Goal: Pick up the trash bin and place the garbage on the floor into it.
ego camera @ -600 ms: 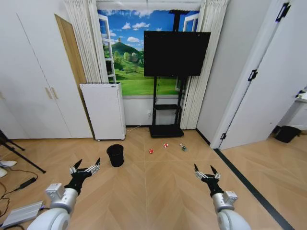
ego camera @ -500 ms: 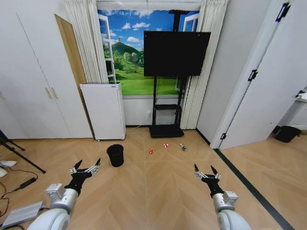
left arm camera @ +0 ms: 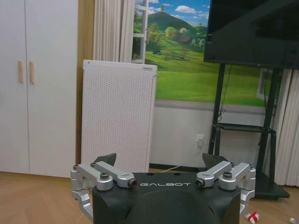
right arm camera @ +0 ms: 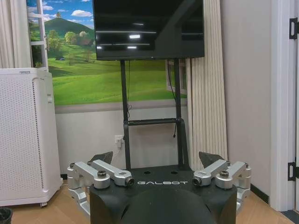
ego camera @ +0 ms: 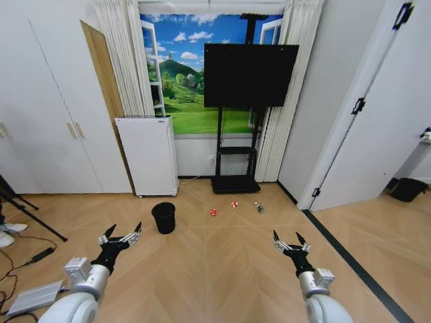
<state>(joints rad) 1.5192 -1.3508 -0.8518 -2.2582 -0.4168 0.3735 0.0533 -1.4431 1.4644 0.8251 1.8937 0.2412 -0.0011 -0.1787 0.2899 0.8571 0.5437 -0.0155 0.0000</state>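
The trash bin (ego camera: 162,217), a small black mesh basket, stands on the wood floor ahead and slightly left, in front of the white appliance; its rim also peeks in as the trash bin (right arm camera: 3,215) in the right wrist view. The garbage lies to its right: a red wrapper (ego camera: 213,212), a red-and-white one (ego camera: 234,204) and a small bottle (ego camera: 258,207). A red-and-white wrapper (left arm camera: 252,217) also shows in the left wrist view. My left gripper (ego camera: 121,235) (left arm camera: 161,161) and right gripper (ego camera: 288,241) (right arm camera: 155,158) hang open and empty, well short of everything.
A white perforated appliance (ego camera: 145,156) stands against the back wall, with a TV on a black stand (ego camera: 234,183) beside it. Tripod legs (ego camera: 30,217), cables and a grey box (ego camera: 32,297) lie at the left. A doorway at the right shows a low black container (ego camera: 408,189).
The room in the picture has shifted a little, so the camera moved. Bin and garbage have shifted slightly right relative to both grippers, which keep their places in the picture.
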